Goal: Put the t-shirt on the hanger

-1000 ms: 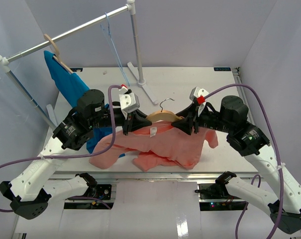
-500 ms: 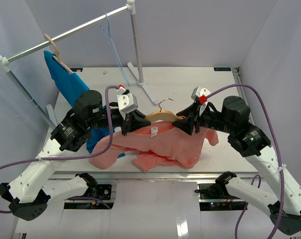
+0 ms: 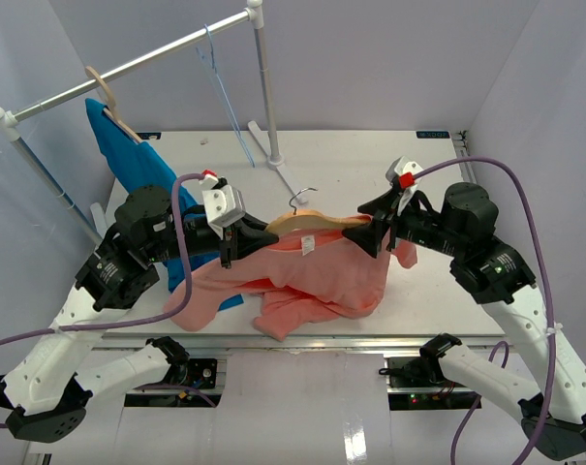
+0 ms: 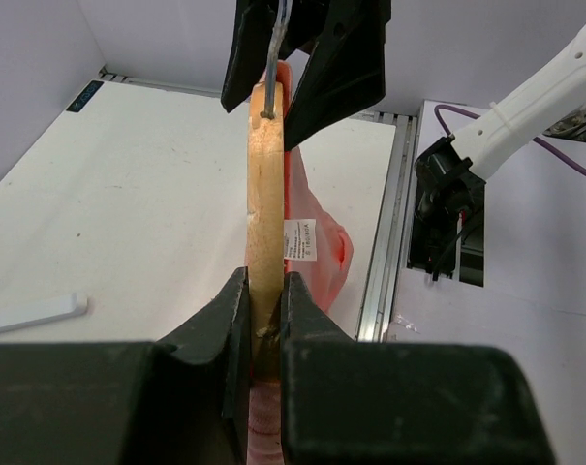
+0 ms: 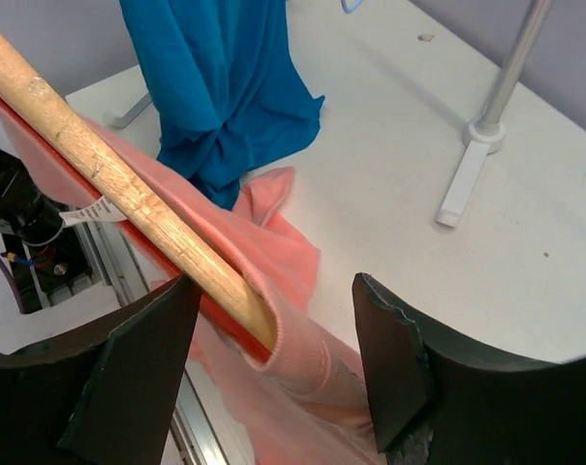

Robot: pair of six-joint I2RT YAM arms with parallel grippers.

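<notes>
The t-shirt (image 3: 322, 276) hangs off the hanger (image 3: 317, 220) above the middle of the table (image 3: 370, 160). Its collar end is up on the wood and its lower folds trail down toward the table's near edge. A white label (image 4: 299, 239) shows at the neck, just beside the hanger's bar. The hanger lies roughly level between the two arms, with its thin metal hook (image 3: 300, 198) standing up from the middle.

The left gripper (image 4: 263, 291) is clamped narrow on the left end of the hanger, with the wood pinched directly between both fingers. At the other end, pink fabric is pulled over the tip of the wooden arm. That covered tip sits in the gap of the right gripper (image 5: 276, 291), whose fingers stand wide apart on either side of it. From the wrist view they do not seem to touch the wood or the cloth, though the underside of the tip is hidden.

Further left, a bright blue shirt (image 3: 138, 170) hangs from a rail (image 3: 157, 53) down to the table, close behind the left arm. The rail's white post foot (image 3: 285, 176) stands on the table behind the hanger.
</notes>
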